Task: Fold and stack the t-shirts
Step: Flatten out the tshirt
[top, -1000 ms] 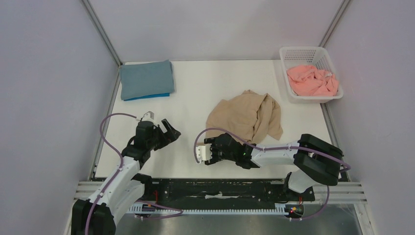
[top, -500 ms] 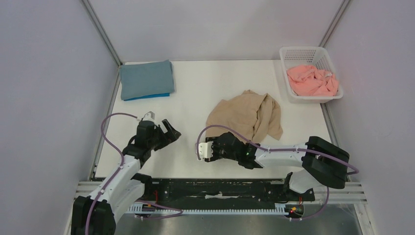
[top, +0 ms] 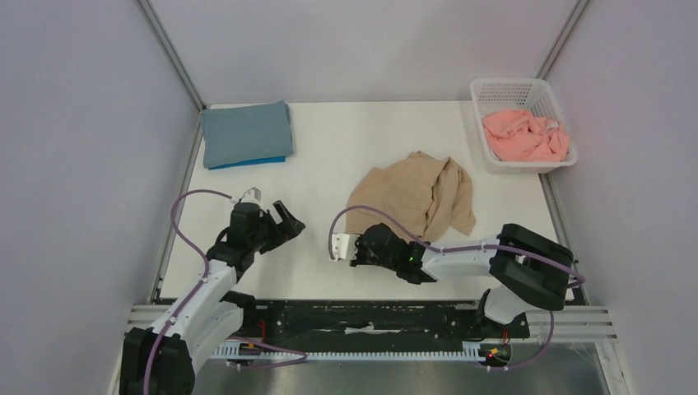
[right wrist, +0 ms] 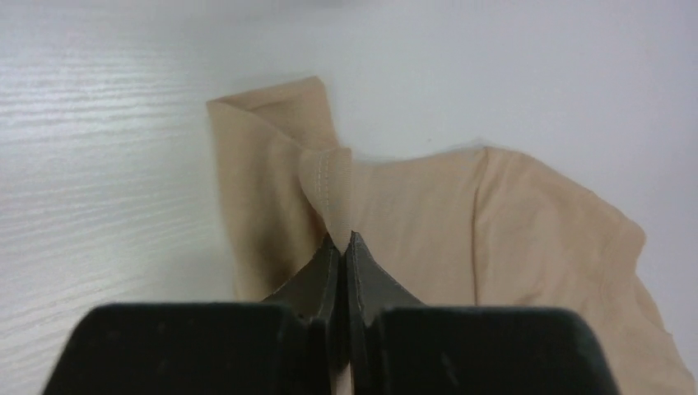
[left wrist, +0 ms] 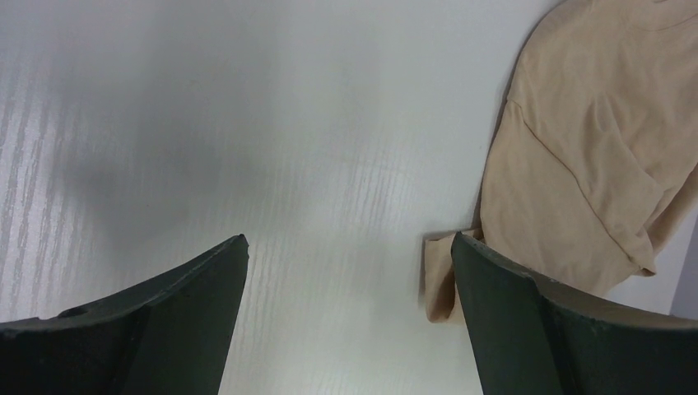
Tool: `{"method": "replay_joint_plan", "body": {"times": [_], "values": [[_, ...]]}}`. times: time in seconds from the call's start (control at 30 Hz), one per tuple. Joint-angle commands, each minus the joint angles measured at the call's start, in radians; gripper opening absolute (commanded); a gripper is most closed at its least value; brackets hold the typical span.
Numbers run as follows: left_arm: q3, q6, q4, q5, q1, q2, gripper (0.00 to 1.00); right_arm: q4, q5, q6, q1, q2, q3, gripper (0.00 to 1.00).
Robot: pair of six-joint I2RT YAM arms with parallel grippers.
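The crumpled tan cotton t-shirt (top: 416, 197) lies in a loose heap on the white tabletop (top: 354, 140), right of centre and towards the near half. The right gripper (right wrist: 343, 240) sits at the shirt's near-left corner with its 2 dark fingers pressed together. They pinch a stitched hem edge of the tan cotton t-shirt between the tips. The fabric rises in a small peak into the pinch, and a short flap of cloth lies flat on the tabletop to the left of it. The right arm (top: 461, 257) reaches in low from the near right.

The left gripper (top: 284, 218) hovers over bare tabletop at the near left, apart from the shirt, its 2 fingers spread wide and holding nothing. In the left wrist view, the shirt's near-left corner shows just beside the finger at the right of that view.

At the far left corner a folded dusty slate-blue t-shirt (top: 247, 132) lies flat on top of a bright blue t-shirt (top: 251, 161). Only a thin strip of the blue one shows along the near edge; it appears folded too, though too little is visible to be sure. At the far right, the white slatted plastic basket (top: 510, 83) stands at the tabletop's edge. The salmon-pink t-shirt (top: 527, 136) is bunched inside it.
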Motion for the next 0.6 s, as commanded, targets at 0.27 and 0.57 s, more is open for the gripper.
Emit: {"method": "replay_joint_plan", "body": {"times": [0.27, 0.57], "values": [[-0.035, -0.044, 0.223, 0.127, -0.11, 0.096, 0.98, 0.22, 0.524, 0.321, -0.032, -0.374, -0.148, 0.0], [0.013, -0.018, 0.367, 0.129, -0.368, 0.355, 0.93, 0.144, 0.577, 0.548, -0.244, -0.655, -0.3, 0.0]]}}
